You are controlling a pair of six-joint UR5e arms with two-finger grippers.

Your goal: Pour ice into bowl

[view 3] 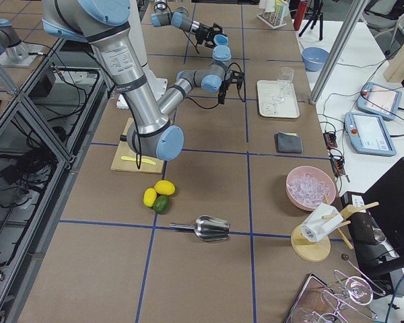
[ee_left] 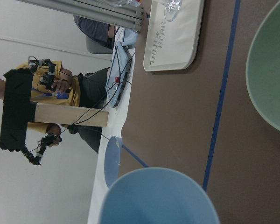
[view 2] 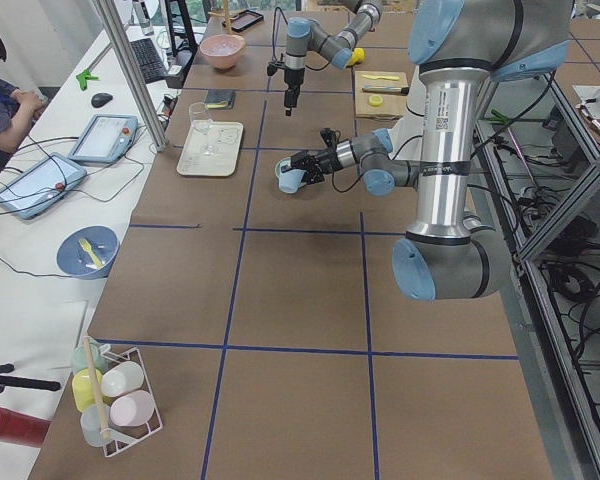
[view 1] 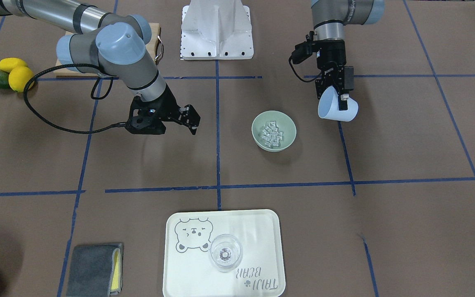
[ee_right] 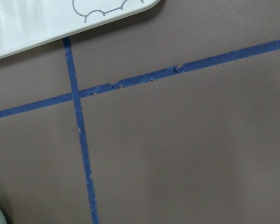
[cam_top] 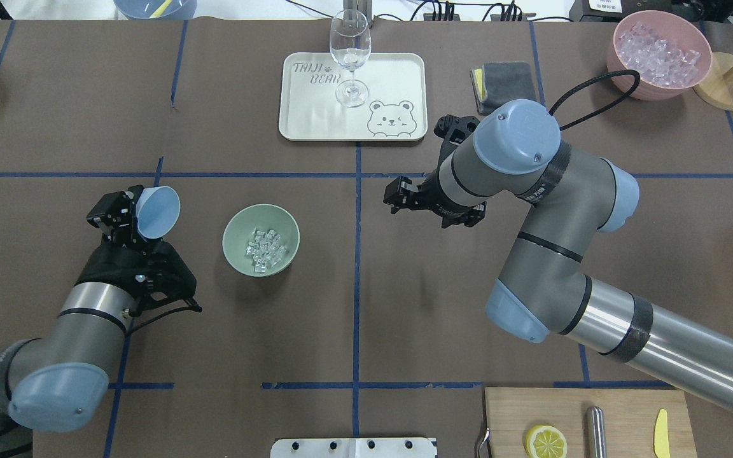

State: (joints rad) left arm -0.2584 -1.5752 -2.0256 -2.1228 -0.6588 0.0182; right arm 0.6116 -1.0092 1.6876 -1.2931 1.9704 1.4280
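The pale sage-green bowl (view 1: 259, 123) stands on the table left of the centre line in the overhead view (cam_top: 234, 230). The ice (view 1: 273, 134) lies inside it as a heap of small clear cubes (cam_top: 266, 249). My left gripper (view 1: 339, 98) is shut on a blue cup (view 1: 337, 110), held tilted on its side in the air beside the bowl and apart from it (cam_top: 159, 211). The cup looks empty. In the left wrist view the cup's rim (ee_left: 158, 198) is at the bottom and the bowl's edge (ee_left: 270, 79) at the right. My right gripper (view 1: 191, 120) is open and empty above bare table.
A white bear tray (cam_top: 315, 121) with a clear wine glass (cam_top: 350, 57) stands at the far middle. A grey cloth (cam_top: 506, 79) and a pink bowl of ice (cam_top: 656, 54) are far right. A cutting board (cam_top: 586, 420) with a lemon half lies near right.
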